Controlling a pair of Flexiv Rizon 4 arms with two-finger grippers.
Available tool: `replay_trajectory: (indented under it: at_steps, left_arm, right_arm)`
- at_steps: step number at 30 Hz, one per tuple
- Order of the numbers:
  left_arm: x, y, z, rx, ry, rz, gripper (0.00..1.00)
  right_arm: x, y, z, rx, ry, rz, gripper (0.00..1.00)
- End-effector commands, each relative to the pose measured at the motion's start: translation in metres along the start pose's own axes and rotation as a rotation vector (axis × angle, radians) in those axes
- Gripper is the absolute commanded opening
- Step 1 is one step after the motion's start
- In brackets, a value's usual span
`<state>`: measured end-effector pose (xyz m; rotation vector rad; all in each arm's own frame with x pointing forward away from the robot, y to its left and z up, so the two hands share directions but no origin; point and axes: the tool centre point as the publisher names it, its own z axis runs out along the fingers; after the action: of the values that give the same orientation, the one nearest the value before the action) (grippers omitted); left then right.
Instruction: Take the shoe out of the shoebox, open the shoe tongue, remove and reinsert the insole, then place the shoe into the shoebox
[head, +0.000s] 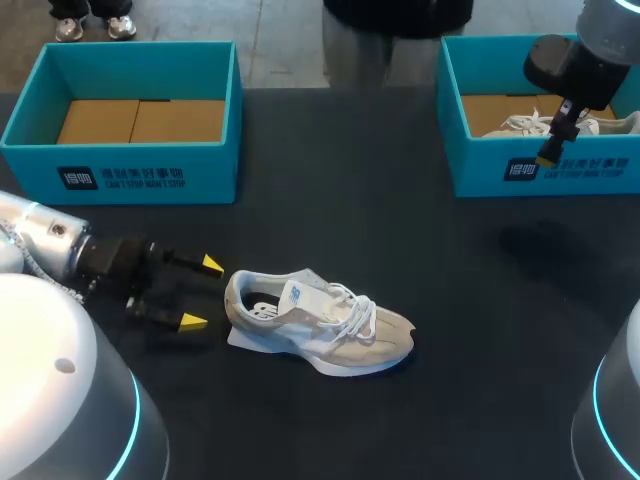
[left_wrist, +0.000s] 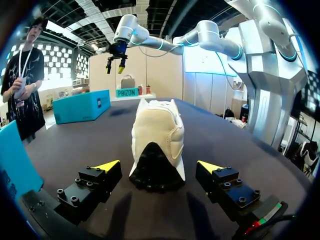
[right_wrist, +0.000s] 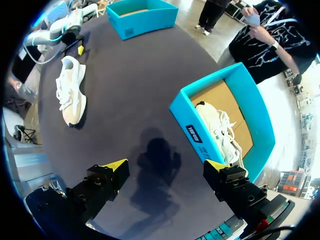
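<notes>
Left gripper (head: 202, 293) lies low over the table (head: 420, 240), fingers spread wide and holding nothing, just behind the heel of the pale shoe (head: 320, 322). That shoe rests upright on its sole, outside both boxes, toe pointing away from the gripper, laces lying over the tongue. Right gripper (right_wrist: 166, 165) hangs high above the front wall of the right shoebox (head: 475, 165), equally wide open and empty; a second shoe (head: 520, 125) lies inside. You appear to be at the tongue step. Centre the heel between the left fingers and pinch its sides gently to brace it, then bring the right arm over to lift the tongue.
</notes>
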<state>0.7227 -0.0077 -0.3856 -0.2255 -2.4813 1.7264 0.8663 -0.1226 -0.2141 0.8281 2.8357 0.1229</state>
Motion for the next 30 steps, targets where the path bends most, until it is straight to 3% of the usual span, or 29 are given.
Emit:
replay_trajectory:
  at_steps: [1, 18, 30]
  left_arm:
    - [0.000, 0.000, 0.000, -0.001, 0.000, 0.000, 1.00]
    - [0.005, 0.003, 0.010, -0.020, 0.015, 0.025, 1.00]
    - [-0.008, 0.011, 0.031, -0.015, 0.049, 0.026, 1.00]
  right_arm:
    - [0.000, 0.000, 0.000, 0.000, 0.000, 0.000, 1.00]
    - [0.000, 0.000, 0.000, 0.000, 0.000, 0.000, 1.00]
    - [0.000, 0.000, 0.000, 0.000, 0.000, 0.000, 1.00]
